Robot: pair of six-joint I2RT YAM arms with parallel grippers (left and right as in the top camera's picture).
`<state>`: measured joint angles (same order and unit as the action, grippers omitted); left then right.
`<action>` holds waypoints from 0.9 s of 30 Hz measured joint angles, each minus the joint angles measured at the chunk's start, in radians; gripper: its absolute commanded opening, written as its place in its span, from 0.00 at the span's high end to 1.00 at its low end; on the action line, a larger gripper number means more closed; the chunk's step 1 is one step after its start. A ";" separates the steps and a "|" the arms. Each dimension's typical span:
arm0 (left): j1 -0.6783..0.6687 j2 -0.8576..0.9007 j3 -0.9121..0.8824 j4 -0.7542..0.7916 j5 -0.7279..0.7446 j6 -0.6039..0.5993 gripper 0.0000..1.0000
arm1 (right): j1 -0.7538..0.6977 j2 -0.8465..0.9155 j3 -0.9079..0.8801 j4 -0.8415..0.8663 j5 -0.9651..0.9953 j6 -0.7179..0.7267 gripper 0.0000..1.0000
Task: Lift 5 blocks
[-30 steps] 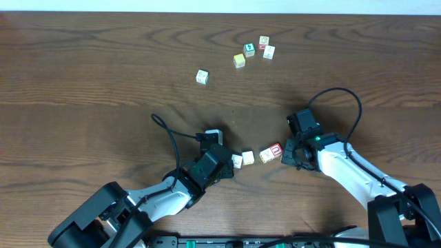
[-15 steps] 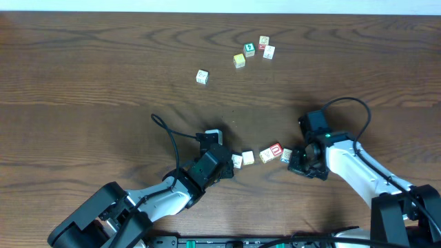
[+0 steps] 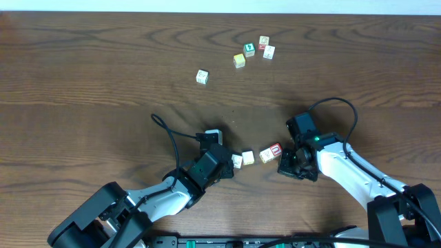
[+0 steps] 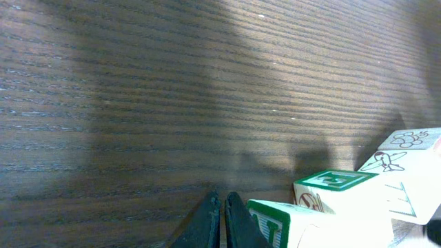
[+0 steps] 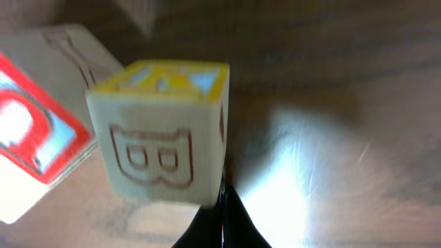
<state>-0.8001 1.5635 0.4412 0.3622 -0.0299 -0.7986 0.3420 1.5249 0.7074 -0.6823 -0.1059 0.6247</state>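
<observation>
Sliding left since the earlier view, the right gripper (image 3: pixel 288 165) now meets the near blocks (image 3: pixel 248 158) opposite the left gripper (image 3: pixel 222 164); both pincers closed, empty. 0 of 5 lifted.

Most likely a robotics lab or test bench; cannot be narrowed further from these views. Suggested by two black-and-white robot arms, left arm (image 3: pixel 165 196) and right arm (image 3: pixel 351 172), reaching in from the near edge of a dark wood-grain table (image 3: pixel 83 76). Backed up by a loose black cable (image 3: pixel 167 132) looping up from the left arm, a similar loop over the right, and dark hardware with green parts (image 3: pixel 262 242) along the bottom edge. Set out sparely, with only small lettered wooden blocks (image 3: pixel 269 52) scattered on the tabletop. Bounded at the far edge by a pale strip (image 3: pixel 220 5), too narrow to read as wall or floor.
</observation>
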 measured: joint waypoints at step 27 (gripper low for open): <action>0.000 -0.001 0.005 -0.015 -0.006 0.011 0.93 | -0.024 0.000 0.000 0.122 0.087 -0.034 0.99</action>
<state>-0.8001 1.5623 0.4461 0.3473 -0.0364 -0.7879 0.3180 1.5249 0.7078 -0.5606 -0.0185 0.5907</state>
